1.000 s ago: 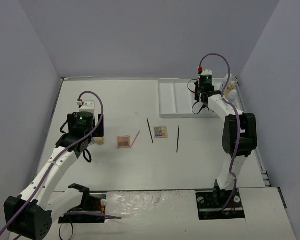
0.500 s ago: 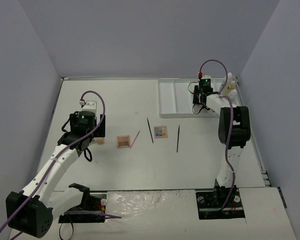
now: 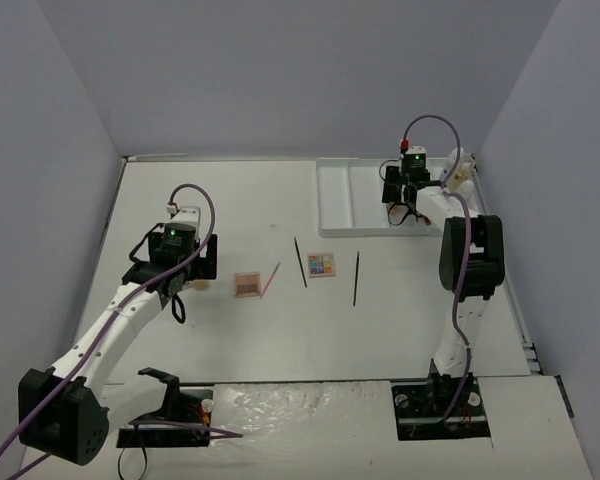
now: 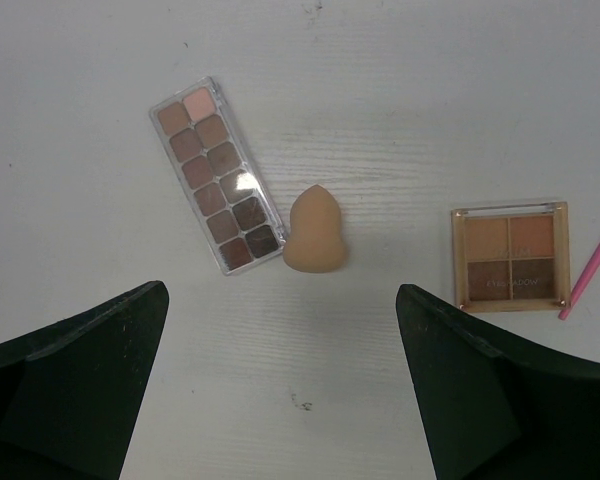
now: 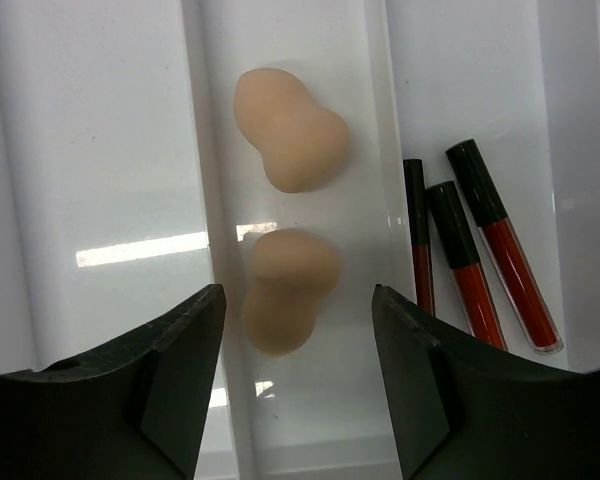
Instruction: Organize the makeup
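Note:
My left gripper (image 4: 280, 400) is open above the table, just near of a peach sponge (image 4: 316, 232). A long eyeshadow palette (image 4: 216, 176) lies left of the sponge. A square brown palette (image 4: 511, 256) and a pink pencil (image 4: 590, 265) lie to its right. My right gripper (image 5: 300, 390) is open and empty over the white tray (image 3: 335, 200). Two peach sponges (image 5: 290, 128) (image 5: 285, 290) lie in one narrow compartment below it. Three red-black lipstick tubes (image 5: 460, 260) lie in the compartment to the right.
In the top view, two thin black pencils (image 3: 300, 261) (image 3: 356, 277) and a colourful square palette (image 3: 321, 264) lie mid-table. The brown palette (image 3: 246, 284) lies left of them. Small bottles (image 3: 460, 170) stand by the right wall beyond the tray.
My right gripper has moved a little lower over the tray. My left gripper has shifted slightly to the right, staying open.

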